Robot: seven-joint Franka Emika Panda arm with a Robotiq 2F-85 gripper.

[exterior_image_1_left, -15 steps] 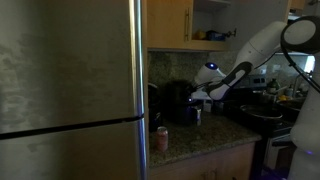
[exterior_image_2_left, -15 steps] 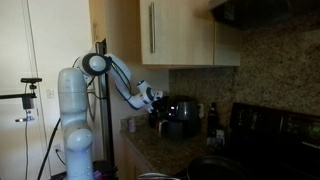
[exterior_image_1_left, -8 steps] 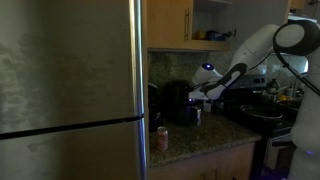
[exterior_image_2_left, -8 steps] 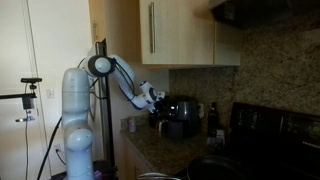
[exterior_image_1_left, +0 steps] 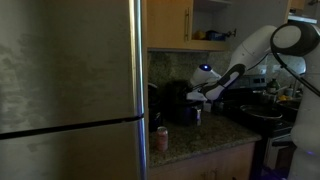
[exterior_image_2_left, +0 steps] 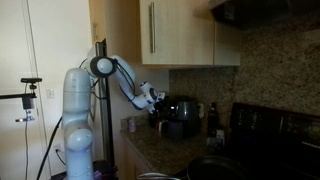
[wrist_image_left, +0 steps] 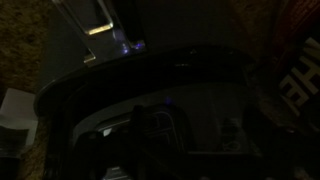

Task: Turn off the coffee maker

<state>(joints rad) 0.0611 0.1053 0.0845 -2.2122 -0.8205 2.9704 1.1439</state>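
Observation:
The coffee maker (exterior_image_1_left: 178, 103) is a black boxy appliance on the granite counter, below the wooden cabinets. It also shows in an exterior view (exterior_image_2_left: 181, 115). My gripper (exterior_image_1_left: 197, 98) is right at its side, near the top; in an exterior view (exterior_image_2_left: 157, 100) it seems to touch or nearly touch the machine. The frames are too dark to show whether the fingers are open or shut. The wrist view is very dark. It shows a curved dark appliance surface (wrist_image_left: 150, 80) close up and a small bluish light (wrist_image_left: 127, 43).
A large steel fridge (exterior_image_1_left: 70, 90) fills the near side. A small red-labelled can (exterior_image_1_left: 162, 138) stands at the counter's front. A stove with pots (exterior_image_1_left: 262, 112) is beyond the arm. Wooden cabinets (exterior_image_2_left: 185, 35) hang above, and a dark range (exterior_image_2_left: 275, 130) stands beside the counter.
The arm has shifted slightly toward the coffee maker, and its elbow has moved a little. Nothing else has changed.

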